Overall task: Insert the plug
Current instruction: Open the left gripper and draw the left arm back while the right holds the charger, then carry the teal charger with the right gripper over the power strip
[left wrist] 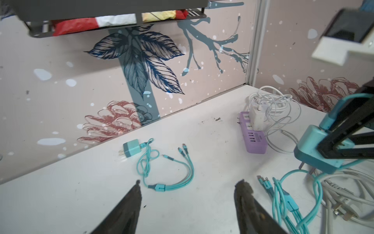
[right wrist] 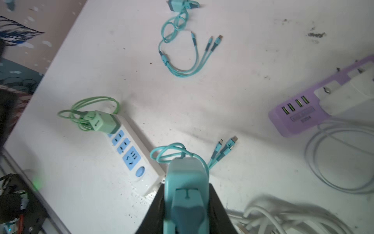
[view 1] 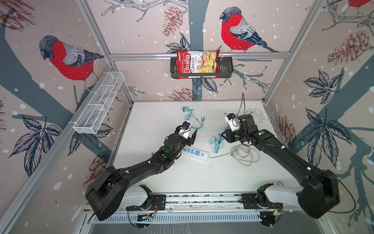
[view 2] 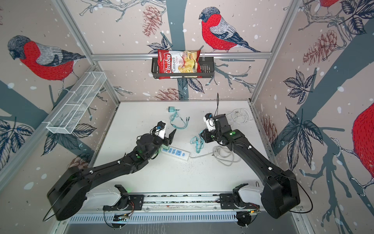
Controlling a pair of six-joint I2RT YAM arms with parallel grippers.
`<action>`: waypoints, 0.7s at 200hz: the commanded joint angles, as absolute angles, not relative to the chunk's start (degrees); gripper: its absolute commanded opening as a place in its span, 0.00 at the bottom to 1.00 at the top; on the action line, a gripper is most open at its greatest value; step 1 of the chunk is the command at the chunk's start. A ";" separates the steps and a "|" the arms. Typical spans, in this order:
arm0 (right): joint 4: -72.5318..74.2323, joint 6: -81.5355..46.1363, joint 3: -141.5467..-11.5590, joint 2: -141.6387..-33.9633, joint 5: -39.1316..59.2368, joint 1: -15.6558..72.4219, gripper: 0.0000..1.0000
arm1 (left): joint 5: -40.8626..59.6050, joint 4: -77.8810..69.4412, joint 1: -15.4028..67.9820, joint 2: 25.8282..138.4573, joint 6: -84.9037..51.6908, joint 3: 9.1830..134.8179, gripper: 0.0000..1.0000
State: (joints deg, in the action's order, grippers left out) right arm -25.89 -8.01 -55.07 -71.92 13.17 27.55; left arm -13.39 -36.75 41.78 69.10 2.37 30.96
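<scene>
Right pincer (right wrist: 186, 189) grips teal plug (right wrist: 185, 174) aloft; left pincer (left wrist: 189, 183) agape, empty.

The left arm (view 1: 141, 170) and right arm (view 1: 283, 154) are matte black: boxy links swelling into bulky rounded housings nearest the base rail (view 1: 202, 199), where white covers (view 1: 135, 195) sit. Farther from the rail, green lights (view 1: 166, 151) glow on the joints, small white clips (view 1: 149, 162) pin thin black cables (view 1: 243, 101), and a white-cased wrist camera (view 1: 185, 133) adjoins the left gripper (left wrist: 189, 183), whose fingers (left wrist: 127, 204) are black and tapered.

I see a smooth matt plastic teal plug (right wrist: 186, 182), a glossy white plastic power strip (right wrist: 141, 145), and a speckled matt table (right wrist: 242, 81).
</scene>
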 commanded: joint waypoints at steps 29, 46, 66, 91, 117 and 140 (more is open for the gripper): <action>-25.81 -11.75 -51.37 -69.53 0.98 30.33 0.10 | -22.91 -22.65 41.75 56.29 -6.27 25.41 0.71; -24.59 -12.44 -49.75 -68.63 0.61 31.44 0.10 | -24.64 -18.29 41.75 53.30 -8.30 24.44 0.71; -24.03 -12.89 -49.39 -67.31 -0.38 32.88 0.10 | -25.62 -15.51 41.72 50.68 -10.15 23.30 0.71; -24.10 -13.17 -49.30 -65.37 -3.53 34.18 0.11 | -25.89 -15.10 41.67 47.27 -11.97 21.34 0.70; -25.47 -13.63 -48.97 -64.28 -7.48 34.43 0.11 | -26.40 -14.93 41.72 44.74 -14.53 19.75 0.70; -25.71 -13.88 -49.12 -63.61 -10.08 35.71 0.11 | -27.02 -14.42 41.68 44.69 -15.60 19.10 0.69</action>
State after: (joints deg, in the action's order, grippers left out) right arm -26.28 -12.71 -49.04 -64.36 -5.56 34.68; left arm -25.65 -15.53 41.78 44.75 -13.28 19.66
